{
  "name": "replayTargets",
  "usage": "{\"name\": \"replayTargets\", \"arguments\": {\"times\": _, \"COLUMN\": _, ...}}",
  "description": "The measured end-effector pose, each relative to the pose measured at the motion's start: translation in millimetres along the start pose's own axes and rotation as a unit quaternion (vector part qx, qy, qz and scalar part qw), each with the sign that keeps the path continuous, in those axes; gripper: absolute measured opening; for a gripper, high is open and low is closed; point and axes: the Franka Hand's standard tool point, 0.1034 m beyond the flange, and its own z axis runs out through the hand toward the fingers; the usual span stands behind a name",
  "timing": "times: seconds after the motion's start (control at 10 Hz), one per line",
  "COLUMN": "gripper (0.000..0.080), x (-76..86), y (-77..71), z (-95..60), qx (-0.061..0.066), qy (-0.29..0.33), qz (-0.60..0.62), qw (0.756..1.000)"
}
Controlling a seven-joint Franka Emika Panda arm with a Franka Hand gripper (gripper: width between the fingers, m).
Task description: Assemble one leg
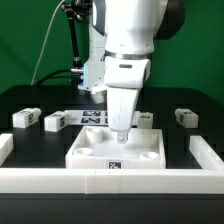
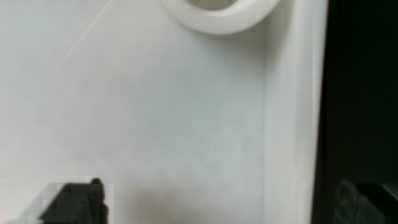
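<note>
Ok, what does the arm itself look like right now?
The arm is glossy white with rounded shells and a dark grey cap at one joint. Its end narrows to a white wedge-shaped housing. The jaws show as black tips in the wrist view. A black cable loops behind it. Part of a dark marking is visible on the rear link.

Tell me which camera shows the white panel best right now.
The exterior view: nearly the whole white panel shows there, corner holes included, with the gripper low over it. The wrist view shows only a bare stretch of it, one edge and part of one hole.
</note>
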Motion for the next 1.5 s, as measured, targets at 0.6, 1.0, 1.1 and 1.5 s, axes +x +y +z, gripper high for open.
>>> {"name": "replayTargets", "arguments": {"times": 0.6, "gripper": 0.0564, "x": -6.6, "y": 0.1, "z": 9.0, "qx": 0.004, "qy": 0.002, "qz": 0.009, "qw": 1.000}}
{"name": "replayTargets", "arguments": {"times": 1.0, "gripper": 0.0064, "x": -6.1, "y": 1.5, "z": 7.9, "qx": 0.001, "qy": 0.003, "qz": 0.008, "qw": 1.000}}
{"name": "replayTargets", "arguments": {"times": 1.1, "gripper": 0.0064, "x": -6.1, "y": 1.5, "z": 7.8, "qx": 0.001, "qy": 0.003, "qz": 0.008, "qw": 1.000}}
{"name": "replayTargets", "arguments": {"times": 1.5, "gripper": 0.0064, "x": -6.1, "y": 1.5, "z": 7.8, "qx": 0.001, "qy": 0.003, "qz": 0.008, "qw": 1.000}}
